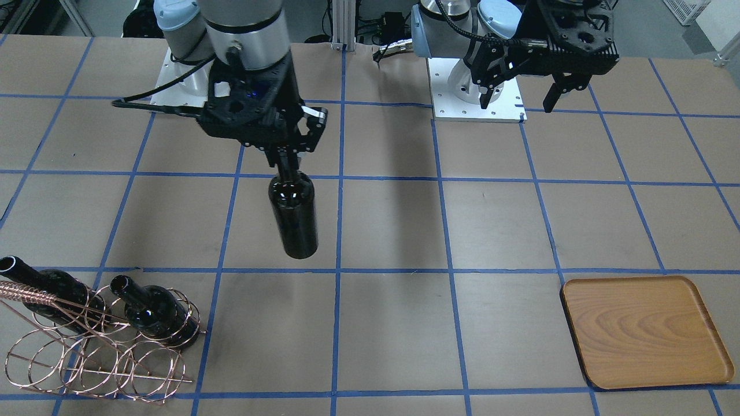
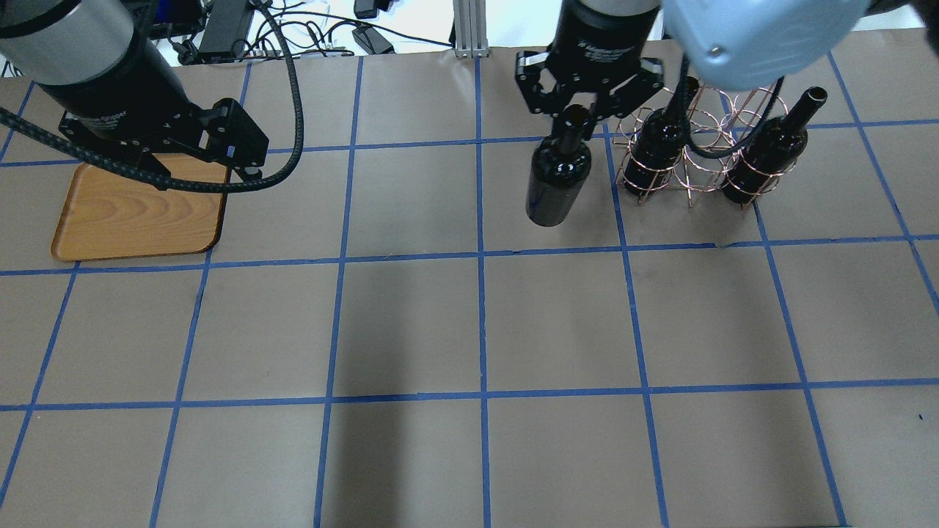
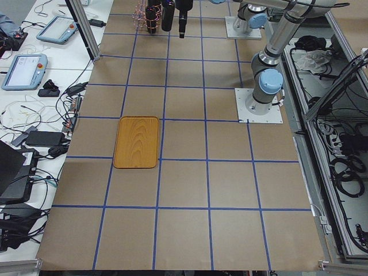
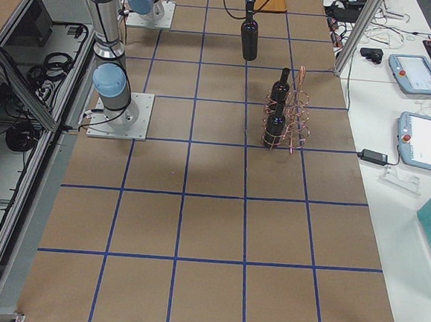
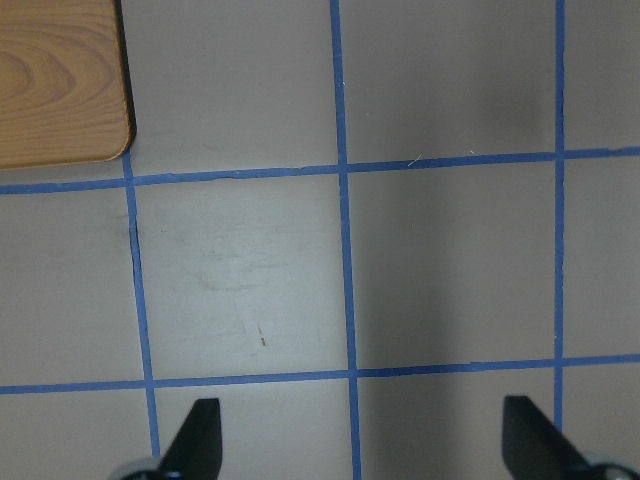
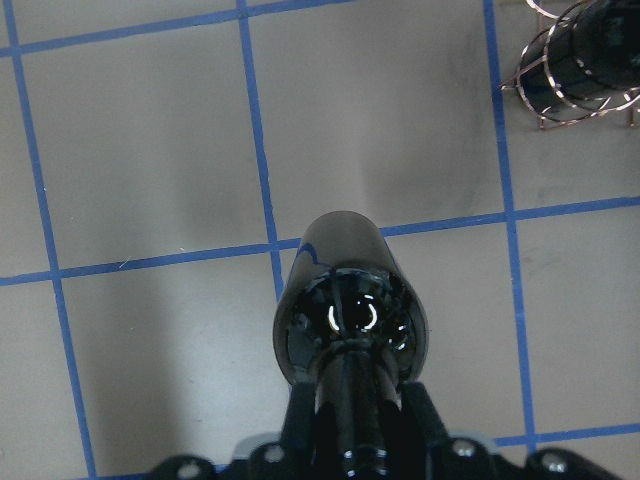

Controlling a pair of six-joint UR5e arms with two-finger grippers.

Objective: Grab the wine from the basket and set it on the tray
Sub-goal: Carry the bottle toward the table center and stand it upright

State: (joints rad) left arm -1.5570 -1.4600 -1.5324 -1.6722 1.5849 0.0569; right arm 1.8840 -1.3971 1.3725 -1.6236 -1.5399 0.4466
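Wine (image 1: pixel 293 216) was gripped at the neck by the clenched right tool (image 1: pixel 287 164) and hung beneath it above the counter (image 1: pixel 393 231), clear of the basket (image 1: pixel 98 358), where two bottles (image 1: pixel 153 312) were lodged. The left tool (image 1: pixel 516 101) was seen released, near the tray (image 1: pixel 644 332).

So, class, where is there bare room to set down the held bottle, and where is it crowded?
The tray is empty, and the table between it and the basket is bare. Crowded: the basket, holding two bottles.
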